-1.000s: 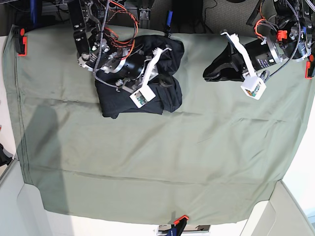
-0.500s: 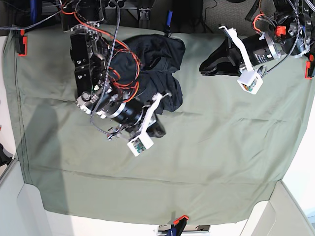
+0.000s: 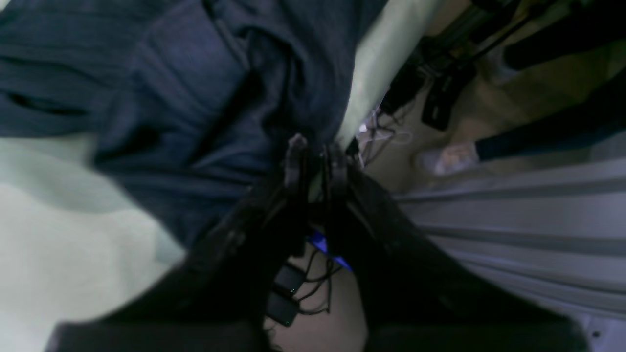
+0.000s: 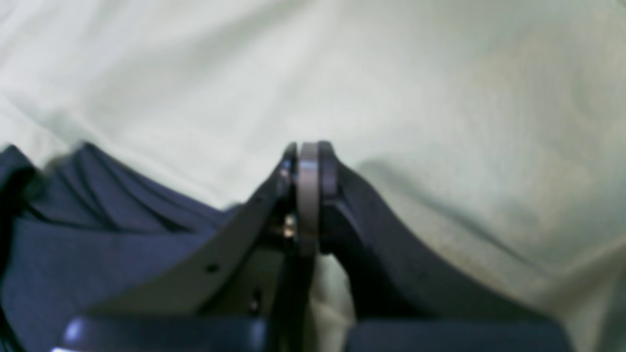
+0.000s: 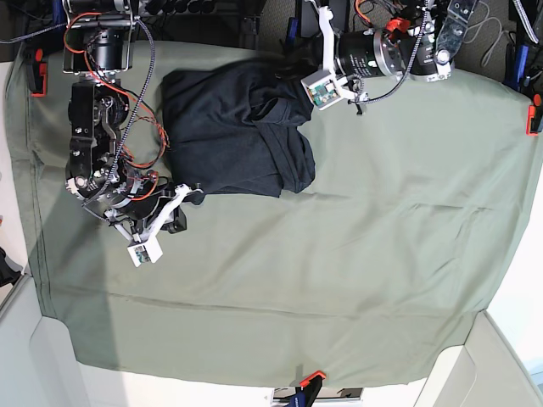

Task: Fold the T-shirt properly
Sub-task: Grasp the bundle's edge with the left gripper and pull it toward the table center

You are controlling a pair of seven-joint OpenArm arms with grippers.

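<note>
- Both your arms have moved since a second ago: the right gripper (image 5: 174, 222) has come off the T-shirt (image 5: 233, 127) to bare cloth at its lower-left corner, and the left gripper (image 5: 293, 68) has swung in to the shirt's top right edge.
- Your right gripper's fingers (image 4: 308, 166) are pressed together on nothing, the shirt (image 4: 112, 234) just behind them.
- Your left gripper (image 3: 315, 161) sits nearly closed against the dark fabric (image 3: 195, 98) at the edge of the green table cloth (image 5: 382, 254); you cannot tell whether it pinches it.
- Your shirt lies bunched at the cloth's upper middle.
</note>
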